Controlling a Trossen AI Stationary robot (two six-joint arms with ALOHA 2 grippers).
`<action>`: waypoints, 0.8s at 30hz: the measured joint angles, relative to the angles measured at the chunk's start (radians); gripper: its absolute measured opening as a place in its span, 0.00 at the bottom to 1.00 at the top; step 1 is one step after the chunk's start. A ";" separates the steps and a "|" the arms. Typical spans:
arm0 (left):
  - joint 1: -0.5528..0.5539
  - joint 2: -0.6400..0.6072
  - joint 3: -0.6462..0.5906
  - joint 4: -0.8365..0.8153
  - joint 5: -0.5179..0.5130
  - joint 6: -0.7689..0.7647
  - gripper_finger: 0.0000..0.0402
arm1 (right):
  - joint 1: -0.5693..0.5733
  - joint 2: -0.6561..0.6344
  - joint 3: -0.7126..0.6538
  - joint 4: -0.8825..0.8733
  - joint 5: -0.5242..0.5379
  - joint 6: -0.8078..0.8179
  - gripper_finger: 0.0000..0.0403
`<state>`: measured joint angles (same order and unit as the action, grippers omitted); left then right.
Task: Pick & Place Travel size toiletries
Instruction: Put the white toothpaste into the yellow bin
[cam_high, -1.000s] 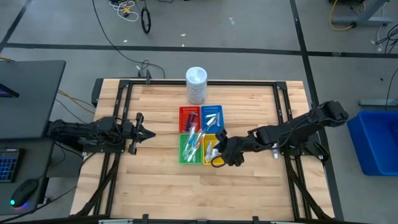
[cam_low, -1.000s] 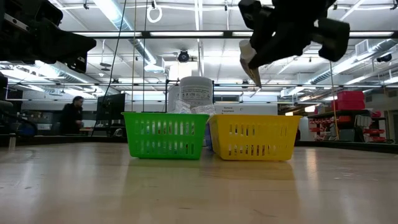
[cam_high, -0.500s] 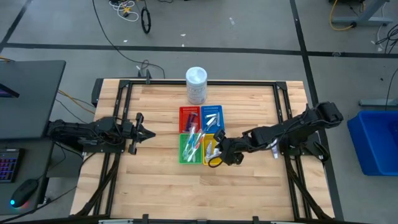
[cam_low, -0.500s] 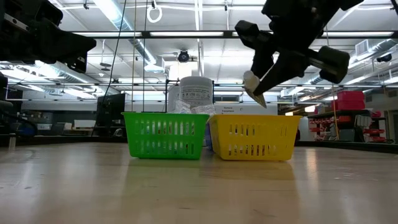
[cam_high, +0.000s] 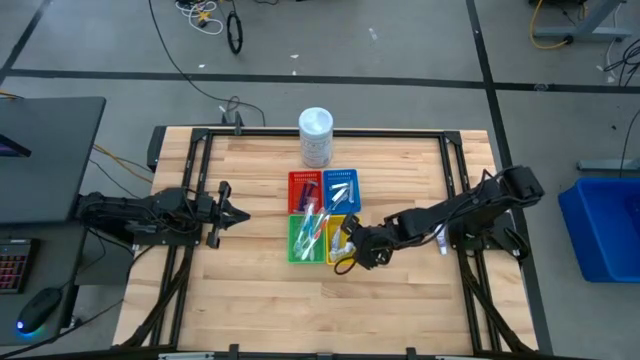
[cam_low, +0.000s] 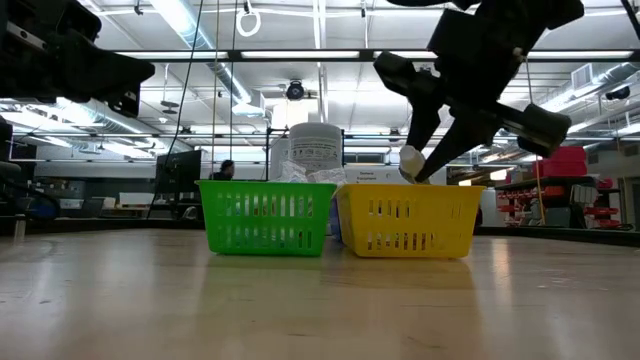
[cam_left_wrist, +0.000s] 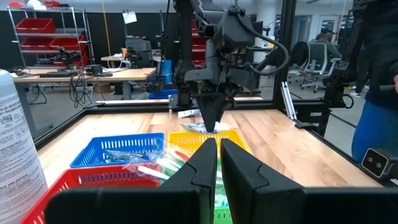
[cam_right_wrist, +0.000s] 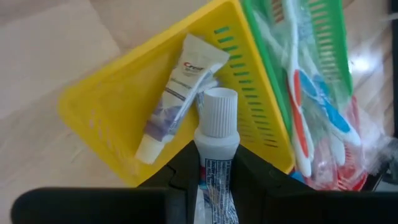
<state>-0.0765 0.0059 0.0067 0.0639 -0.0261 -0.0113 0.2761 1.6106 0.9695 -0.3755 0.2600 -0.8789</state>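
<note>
My right gripper (cam_high: 352, 245) hangs over the yellow tray (cam_high: 334, 262), shut on a small white squeeze tube (cam_right_wrist: 217, 146) with a ribbed white cap. In the low view the cap (cam_low: 409, 160) points down just above the yellow tray's rim (cam_low: 410, 188). A second white tube (cam_right_wrist: 177, 99) lies flat on the yellow tray's floor. Wrapped toothbrushes (cam_right_wrist: 311, 118) fill the green tray (cam_high: 303, 240). My left gripper (cam_high: 236, 214) rests shut and level at the table's left side, far from the trays. My right gripper pinches the tube's body (cam_right_wrist: 216, 167) between its two fingers, just behind the cap. The fingers (cam_right_wrist: 252, 177) slant down from the table's right side and lie along the tube. Cap foremost and tilted down, the tube hangs clear of the yellow tray.
A tall white tub (cam_high: 316, 136) stands at the table's far edge. The red tray (cam_high: 302, 188) and the blue tray (cam_high: 342, 186) sit behind the green and yellow ones. Bare wood lies left, right and in front of the trays.
My right gripper has gone down toward the yellow tray and a little toward the table's left, rolling as it went. The tube went with it and now hangs lower, its cap just above the tray's rim.
</note>
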 joint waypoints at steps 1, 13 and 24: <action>0.000 0.000 0.000 -0.002 0.000 0.000 0.07 | 0.001 0.005 0.000 0.001 0.000 -0.005 0.20; 0.000 0.000 0.000 0.001 -0.004 0.000 0.07 | 0.007 0.040 0.000 0.047 -0.002 -0.010 0.22; 0.000 0.000 0.000 0.001 -0.007 0.000 0.07 | 0.005 0.040 0.000 0.067 -0.001 -0.012 0.37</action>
<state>-0.0763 0.0063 0.0067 0.0650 -0.0330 -0.0113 0.2810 1.6505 0.9695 -0.3090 0.2588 -0.8909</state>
